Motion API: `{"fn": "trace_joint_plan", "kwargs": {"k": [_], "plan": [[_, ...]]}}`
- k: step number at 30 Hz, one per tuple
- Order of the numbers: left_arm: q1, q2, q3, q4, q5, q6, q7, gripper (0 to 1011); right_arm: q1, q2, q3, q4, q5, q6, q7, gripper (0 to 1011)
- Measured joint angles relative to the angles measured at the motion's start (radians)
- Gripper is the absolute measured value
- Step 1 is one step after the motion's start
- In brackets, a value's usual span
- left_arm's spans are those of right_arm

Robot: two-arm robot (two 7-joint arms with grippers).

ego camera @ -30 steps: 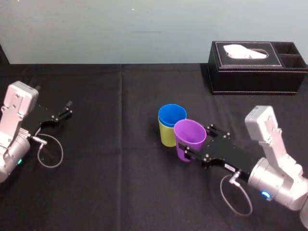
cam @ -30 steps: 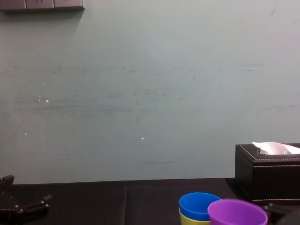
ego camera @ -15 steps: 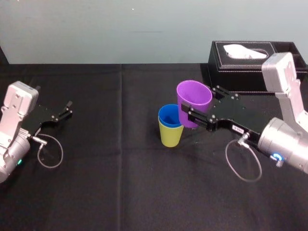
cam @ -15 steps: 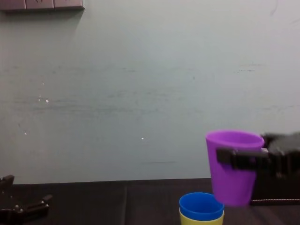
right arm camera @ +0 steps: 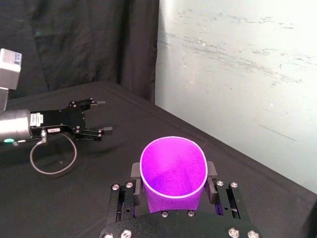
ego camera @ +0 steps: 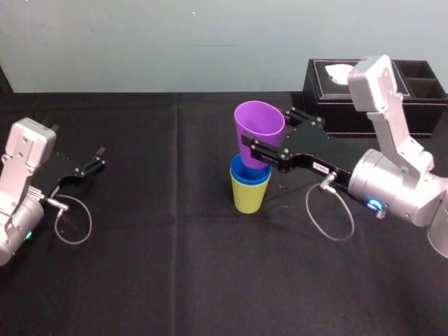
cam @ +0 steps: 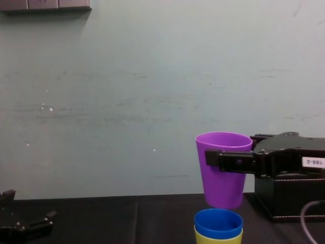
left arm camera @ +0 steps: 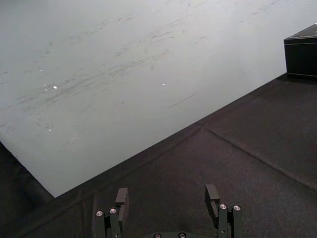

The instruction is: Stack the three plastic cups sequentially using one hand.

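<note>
The purple cup (ego camera: 258, 133) hangs upright in the air, with my right gripper (ego camera: 269, 145) shut on its sides. It hovers just above the blue cup (ego camera: 248, 172), which sits nested inside the yellow-green cup (ego camera: 248, 195) on the black table. From the chest view the purple cup (cam: 224, 168) has its base a short way over the blue cup's (cam: 218, 223) rim, a little to the right of centre. In the right wrist view the purple cup (right arm camera: 173, 171) sits between the fingers (right arm camera: 136, 170). My left gripper (ego camera: 98, 159) rests open at the far left, its fingers (left arm camera: 122, 196) spread.
A black tissue box (ego camera: 374, 96) stands at the back right, just behind my right arm. A cable loop (ego camera: 72, 220) lies near the left arm. The black table (ego camera: 175, 280) has free room in front and to the left of the cups.
My right gripper has lifted the purple cup off the table beside the stack and carried it up and leftward, until it is over the blue cup. The left arm has not moved.
</note>
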Motion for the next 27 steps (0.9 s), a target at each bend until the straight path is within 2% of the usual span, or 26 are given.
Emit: {"fn": "trace_joint_plan", "kwargs": {"k": [11,27], "plan": [[0.0,0.0,0.0,0.0,0.0,0.0,0.0,1011,0.055,-0.023,-0.034,0.079,-0.007,-0.035,0.019,731],[0.0,0.0,0.0,0.0,0.0,0.0,0.0,1011,0.084,-0.039,-0.061,0.151,-0.024,-0.068,0.034,731]]}}
